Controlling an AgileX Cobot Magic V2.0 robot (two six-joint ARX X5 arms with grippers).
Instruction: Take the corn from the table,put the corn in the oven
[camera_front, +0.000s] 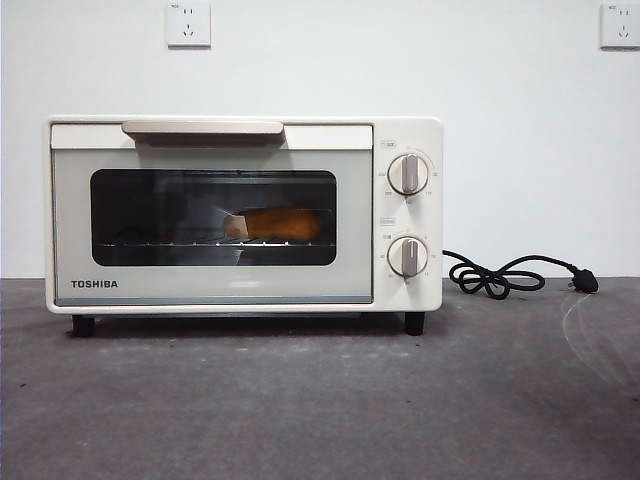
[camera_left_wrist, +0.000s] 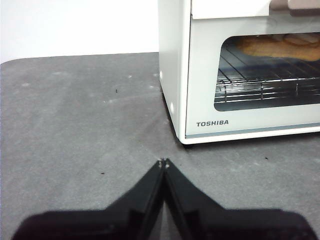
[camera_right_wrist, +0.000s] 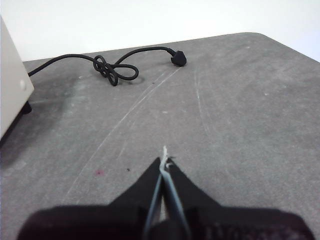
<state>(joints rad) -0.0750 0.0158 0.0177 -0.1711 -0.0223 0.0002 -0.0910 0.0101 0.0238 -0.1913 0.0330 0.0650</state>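
The cream-white TOSHIBA oven (camera_front: 243, 215) stands on the dark grey table (camera_front: 320, 400) with its door closed. Behind its dark glass window the yellow-orange corn (camera_front: 275, 225) lies on the wire rack; the left wrist view also shows the corn (camera_left_wrist: 277, 46) through the window. My left gripper (camera_left_wrist: 163, 162) is shut and empty above the table, off the oven's (camera_left_wrist: 240, 70) front left corner. My right gripper (camera_right_wrist: 164, 162) is shut with nothing in it, over bare table to the right of the oven (camera_right_wrist: 12, 85). Neither arm shows in the front view.
The oven's black cord (camera_front: 505, 277) lies coiled on the table to its right, ending in a plug (camera_front: 585, 283); the right wrist view shows the cord (camera_right_wrist: 112, 70) too. A white wall with two sockets (camera_front: 188, 24) rises behind.
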